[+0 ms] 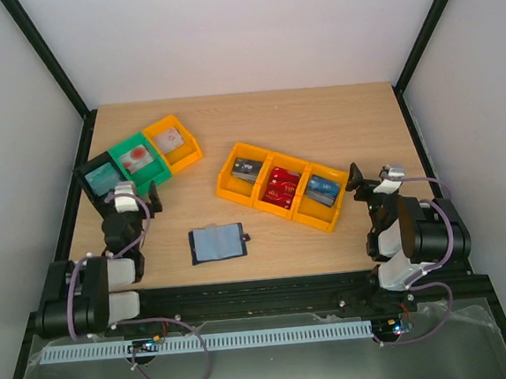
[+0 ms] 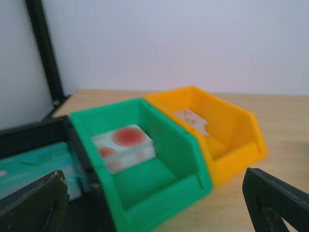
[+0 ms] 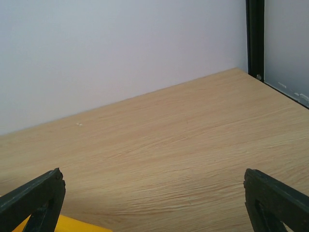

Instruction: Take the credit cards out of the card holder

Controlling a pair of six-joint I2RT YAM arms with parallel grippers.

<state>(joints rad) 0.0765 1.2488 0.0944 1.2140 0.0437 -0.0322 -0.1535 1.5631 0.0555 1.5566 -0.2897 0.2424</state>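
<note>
Top external view: the card holder (image 1: 217, 243) lies opened flat on the pale wood-grain bench (image 1: 318, 122), near the front edge and nearer the left arm than the right. Its soft blue-grey inner pockets face up inside a dark rim, and a small tab sticks out at its right side. Whether a card sits in those pockets cannot be told from this height. Just beyond it, apart from it and set at a slant, stands a glossy orange plastic tray (image 1: 313, 220) with three square compartments. The left one holds grey cards (image 1: 249, 169), the middle one red cards (image 1: 280, 187) and the right one blue cards (image 1: 323, 189). At far left three small slope-fronted plastic bins stand side by side, touching. The black bin (image 1: 88, 173) holds a teal card (image 1: 103, 178), the green bin (image 2: 188, 159) a white card with red print (image 2: 125, 145), and the orange bin (image 2: 241, 135) a pale card (image 2: 193, 121) lying against its back wall. The left tool (image 1: 138, 198) hovers just in front of the green and black bins, its dark fingers spread as wide as they go and holding nothing. The right tool (image 1: 373, 179) stands just off the tray's right end, likewise fully spread and empty, facing bare wood that runs to the white back wall. Black frame posts (image 3: 255, 38) mark the bench corners, and there is open wood around the holder on every side.
</note>
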